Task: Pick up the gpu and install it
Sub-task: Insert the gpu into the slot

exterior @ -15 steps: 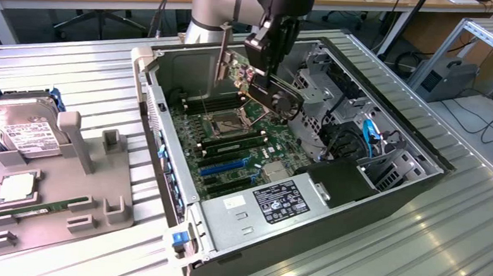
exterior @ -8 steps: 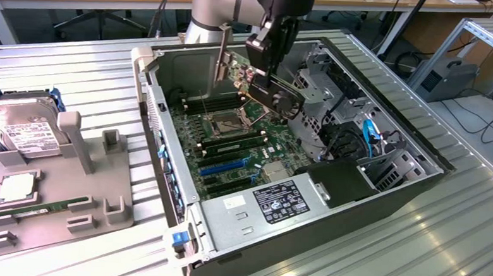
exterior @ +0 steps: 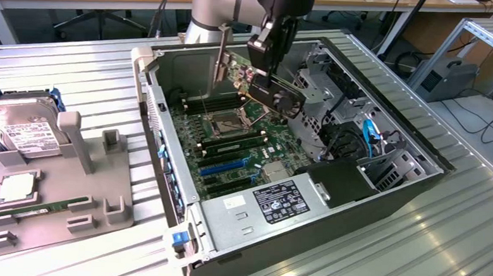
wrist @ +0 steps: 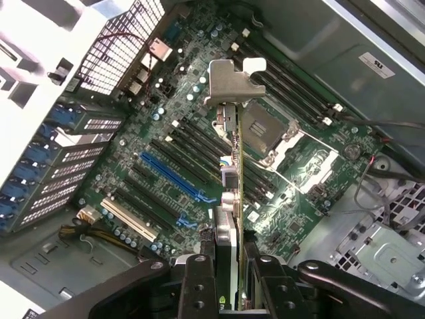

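exterior view first: my black tool [exterior: 265, 76] hangs over the big grey metal computer case [exterior: 192, 59], which lies open on its side. the tool is mostly closed, and its two fingers pinch the gpu [exterior: 284, 99], a thin flat dark card with a long silver metal end plate. the card is up in the air and tilted, above the green main board [exterior: 229, 146] on the floor of the case. i cannot tell if its low edge touches the board.

in the wrist view i see the gpu [wrist: 238, 173] edge on, reaching away from the tool [wrist: 229, 282]. a black finger [wrist: 199, 286] presses on each side of it. the silver end plate is at the far end of the card. below it are long black slots and one bright blue slot [wrist: 169, 178] on the board.

on the exterior view's left, a grey plastic holder [exterior: 92, 187] sits on the ribbed silver metal worktop [exterior: 81, 66]. a boxy silver hard drive with a white label [exterior: 19, 129] leans in it, and a narrow green memory stick [exterior: 53, 204] lies flat near its front.
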### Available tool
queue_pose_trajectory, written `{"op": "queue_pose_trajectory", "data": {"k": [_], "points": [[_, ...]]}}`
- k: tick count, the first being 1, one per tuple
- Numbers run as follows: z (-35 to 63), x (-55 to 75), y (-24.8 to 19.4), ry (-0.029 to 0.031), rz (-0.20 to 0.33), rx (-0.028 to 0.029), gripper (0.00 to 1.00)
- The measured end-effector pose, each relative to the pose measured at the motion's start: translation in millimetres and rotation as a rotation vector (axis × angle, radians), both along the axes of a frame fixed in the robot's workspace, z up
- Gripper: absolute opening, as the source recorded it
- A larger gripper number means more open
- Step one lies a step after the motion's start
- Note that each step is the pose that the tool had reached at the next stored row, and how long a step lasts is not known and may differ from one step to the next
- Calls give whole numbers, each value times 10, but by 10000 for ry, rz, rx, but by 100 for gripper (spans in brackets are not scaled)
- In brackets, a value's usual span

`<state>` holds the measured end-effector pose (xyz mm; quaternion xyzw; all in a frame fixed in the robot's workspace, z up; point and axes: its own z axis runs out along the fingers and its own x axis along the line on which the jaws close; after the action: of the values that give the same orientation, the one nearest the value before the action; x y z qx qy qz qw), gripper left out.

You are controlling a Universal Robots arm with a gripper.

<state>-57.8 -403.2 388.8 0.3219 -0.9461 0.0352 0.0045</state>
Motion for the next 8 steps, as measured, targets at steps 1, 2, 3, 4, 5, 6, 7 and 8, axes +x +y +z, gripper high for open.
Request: {"op": "queue_pose_trajectory", "data": {"k": [1,2,3,4,5,6,7,8], "points": [[0,0,0,0,44,0,27],[0,0,0,0,88,0,27],[0,0,0,0,156,0,27],[0,0,0,0,256,1,27],[0,0,0,0,330,0,27],[0,0,0,0,385,1,27],[0,0,0,0,428,0,27],[0,0,0,0,486,0,27]]}}
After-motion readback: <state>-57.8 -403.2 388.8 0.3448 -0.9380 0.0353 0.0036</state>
